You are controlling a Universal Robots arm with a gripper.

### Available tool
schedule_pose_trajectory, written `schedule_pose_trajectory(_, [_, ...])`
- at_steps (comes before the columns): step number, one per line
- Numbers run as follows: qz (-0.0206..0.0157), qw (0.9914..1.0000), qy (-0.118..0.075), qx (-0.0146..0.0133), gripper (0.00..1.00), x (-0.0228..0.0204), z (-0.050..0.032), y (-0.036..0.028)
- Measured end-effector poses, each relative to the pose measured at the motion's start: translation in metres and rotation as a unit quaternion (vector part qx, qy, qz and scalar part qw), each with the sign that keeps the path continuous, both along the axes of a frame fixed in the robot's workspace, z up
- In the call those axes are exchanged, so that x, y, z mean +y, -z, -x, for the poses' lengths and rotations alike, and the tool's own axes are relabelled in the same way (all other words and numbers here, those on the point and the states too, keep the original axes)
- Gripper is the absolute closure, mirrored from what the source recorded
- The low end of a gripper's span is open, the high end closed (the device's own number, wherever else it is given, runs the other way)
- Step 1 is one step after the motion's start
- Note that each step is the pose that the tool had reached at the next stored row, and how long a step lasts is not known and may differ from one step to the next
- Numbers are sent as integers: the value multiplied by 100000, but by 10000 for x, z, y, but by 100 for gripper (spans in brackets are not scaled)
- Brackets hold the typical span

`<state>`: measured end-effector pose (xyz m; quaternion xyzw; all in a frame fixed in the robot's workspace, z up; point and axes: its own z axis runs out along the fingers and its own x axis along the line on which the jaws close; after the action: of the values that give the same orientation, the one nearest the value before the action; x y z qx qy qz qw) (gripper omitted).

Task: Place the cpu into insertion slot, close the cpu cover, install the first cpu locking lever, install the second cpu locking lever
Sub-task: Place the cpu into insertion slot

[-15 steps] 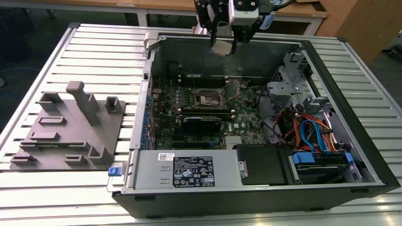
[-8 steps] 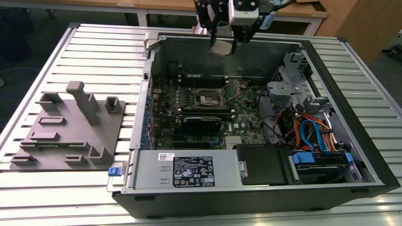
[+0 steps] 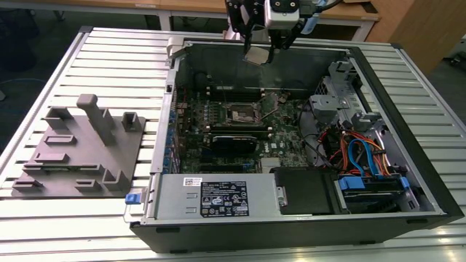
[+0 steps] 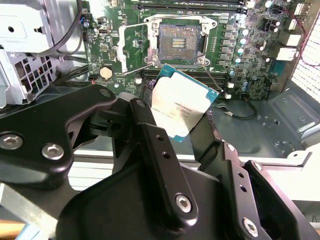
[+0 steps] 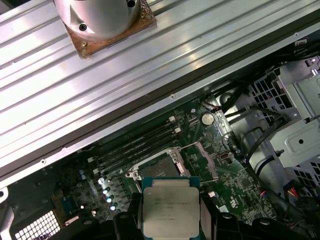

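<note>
My gripper (image 3: 261, 53) hangs over the back wall of the open computer case, shut on the cpu (image 3: 256, 57). The cpu is a square chip with a pale metal face, and in both wrist views it sits between the two black fingers (image 4: 180, 107) (image 5: 169, 206). The insertion slot (image 3: 243, 113) lies well below it on the green board, with its dark centre uncovered (image 4: 180, 42). In the first wrist view the chip hides part of the slot (image 5: 156, 166). The cpu cover (image 4: 122, 47) stands swung open beside the slot. A thin wire locking lever (image 4: 212, 79) angles out from the socket's corner.
The case (image 3: 407, 180) lies on its side on a slatted aluminium table (image 3: 109, 54). A grey moulded fixture (image 3: 80, 147) sits at the exterior view's left. A black card (image 3: 234, 143), a drive cage (image 3: 331, 101), coloured cables (image 3: 364, 155) and the power supply (image 3: 211, 199) crowd the board.
</note>
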<state>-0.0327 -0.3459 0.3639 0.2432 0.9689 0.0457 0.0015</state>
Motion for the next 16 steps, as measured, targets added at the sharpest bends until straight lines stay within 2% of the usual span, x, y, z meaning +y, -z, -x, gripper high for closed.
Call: schedule_pose_trajectory(16, [2,99943,3368,-1,46,0,0,2])
